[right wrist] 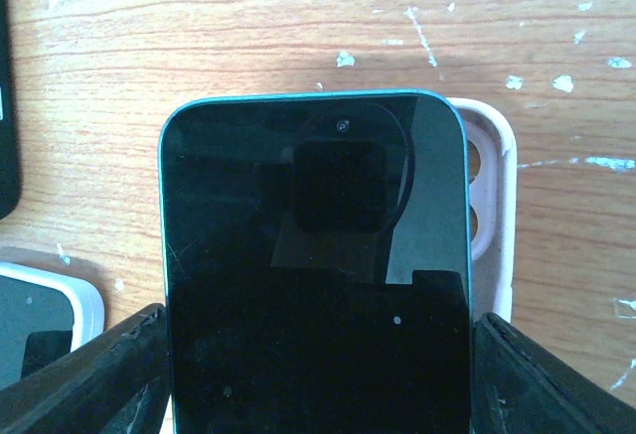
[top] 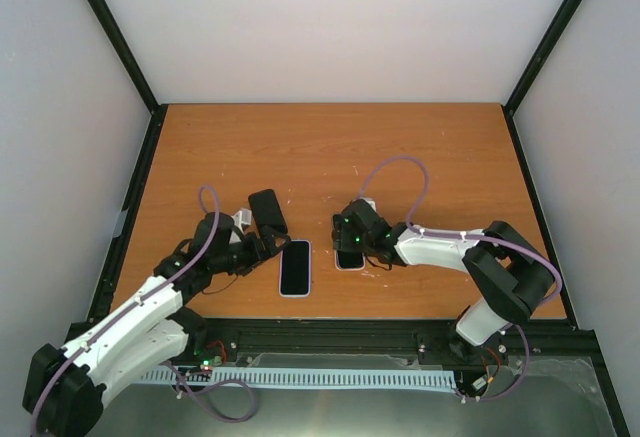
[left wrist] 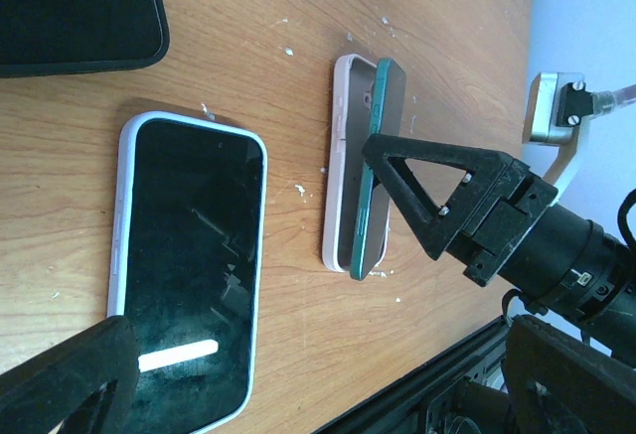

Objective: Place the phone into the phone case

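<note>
Wooden tabletop, scratched and flecked white; right gripper is clenched on the long edges of the phone (teal frame, glossy black screen); the phone stands steeply tilted over the pale phone case, which lies flat near the table's middle; left gripper is released, grasping nothing, just left of a second, white-cased handset.

The phone is showing glossy black glass, the phone case is looking matt pale plastic, the table is showing scuffed wood grain.
</note>
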Motion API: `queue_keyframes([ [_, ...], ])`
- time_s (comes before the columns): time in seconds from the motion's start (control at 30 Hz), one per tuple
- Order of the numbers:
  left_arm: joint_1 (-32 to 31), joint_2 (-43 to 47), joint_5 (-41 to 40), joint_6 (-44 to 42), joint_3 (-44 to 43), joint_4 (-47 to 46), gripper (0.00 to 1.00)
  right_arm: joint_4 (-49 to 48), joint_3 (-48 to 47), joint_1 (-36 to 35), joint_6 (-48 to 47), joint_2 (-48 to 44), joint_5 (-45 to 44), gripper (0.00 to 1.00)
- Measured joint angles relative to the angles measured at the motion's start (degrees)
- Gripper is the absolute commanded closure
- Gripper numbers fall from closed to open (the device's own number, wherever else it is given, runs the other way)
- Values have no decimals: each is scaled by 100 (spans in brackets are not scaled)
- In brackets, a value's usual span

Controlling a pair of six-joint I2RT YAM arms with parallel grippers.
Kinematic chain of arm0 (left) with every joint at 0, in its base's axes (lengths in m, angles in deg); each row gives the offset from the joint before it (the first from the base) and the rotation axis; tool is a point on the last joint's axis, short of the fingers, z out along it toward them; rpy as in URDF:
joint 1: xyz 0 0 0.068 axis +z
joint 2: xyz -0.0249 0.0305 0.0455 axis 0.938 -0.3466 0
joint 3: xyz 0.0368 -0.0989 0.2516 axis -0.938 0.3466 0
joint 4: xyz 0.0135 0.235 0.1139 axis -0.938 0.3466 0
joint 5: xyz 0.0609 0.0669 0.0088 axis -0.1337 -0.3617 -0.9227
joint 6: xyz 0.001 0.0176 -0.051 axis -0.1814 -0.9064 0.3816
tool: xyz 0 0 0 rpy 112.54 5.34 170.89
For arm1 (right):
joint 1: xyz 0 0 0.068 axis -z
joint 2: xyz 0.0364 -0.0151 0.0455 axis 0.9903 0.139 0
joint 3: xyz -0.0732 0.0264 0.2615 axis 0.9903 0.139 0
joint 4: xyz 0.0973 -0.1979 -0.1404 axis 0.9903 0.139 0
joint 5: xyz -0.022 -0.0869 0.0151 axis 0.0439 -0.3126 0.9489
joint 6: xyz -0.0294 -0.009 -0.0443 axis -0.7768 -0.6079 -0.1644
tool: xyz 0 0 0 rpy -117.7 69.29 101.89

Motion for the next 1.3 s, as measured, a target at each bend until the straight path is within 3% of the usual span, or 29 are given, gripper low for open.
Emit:
queue_keyframes([
  [0.43, 0, -409, 17, -7, -15, -57, 1, -2, 33, -7, 667, -4, 155, 11],
  [0.6, 0, -654, -35, -31, -127, -59, 5, 57, 4, -7, 695, -20, 188, 9],
  [0.8, 0, -1222, -155, -205, -540, -74, 9, 376, 20, 2, 540, -420, 245, 15],
  [1.1, 0, -2059, -299, -358, -999, -396, 15, 278, 592, 442, 188, -1082, 431, 40],
  [1.3, 0, -2581, -262, -385, -1268, -616, 17, -74, 951, 1019, 2, -949, 946, 37],
])
